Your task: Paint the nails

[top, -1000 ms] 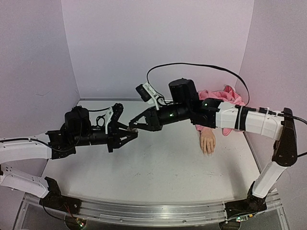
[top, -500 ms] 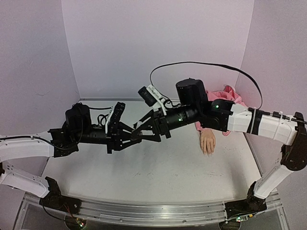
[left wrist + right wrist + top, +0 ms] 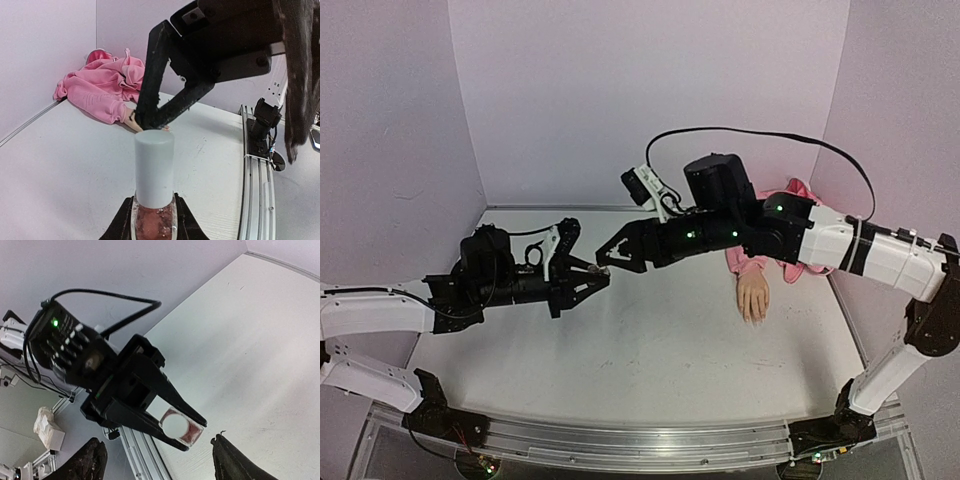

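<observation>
The mannequin hand (image 3: 753,298) lies palm down at the right of the table, sticking out of a pink sleeve (image 3: 790,205). Its nails are too small to make out. My left gripper (image 3: 598,280) is shut on a small glass polish bottle (image 3: 153,223) of pinkish polish with a white cap (image 3: 154,165), held above the table's middle. My right gripper (image 3: 606,258) hovers just beyond the cap, its jaws spread wide and empty. In the right wrist view the cap (image 3: 175,425) sits between the left gripper's fingers, ahead of my right fingertips (image 3: 95,460).
The pink garment (image 3: 102,85) is bunched in the back right corner against the wall. A metal rail (image 3: 256,165) runs along the table's near edge. White walls close in the table on three sides.
The right gripper's jaws, open at the bottle's cap a second ago, are still open wide. The right arm shifted a little. The left gripper still holds the bottle at about the same spot.
</observation>
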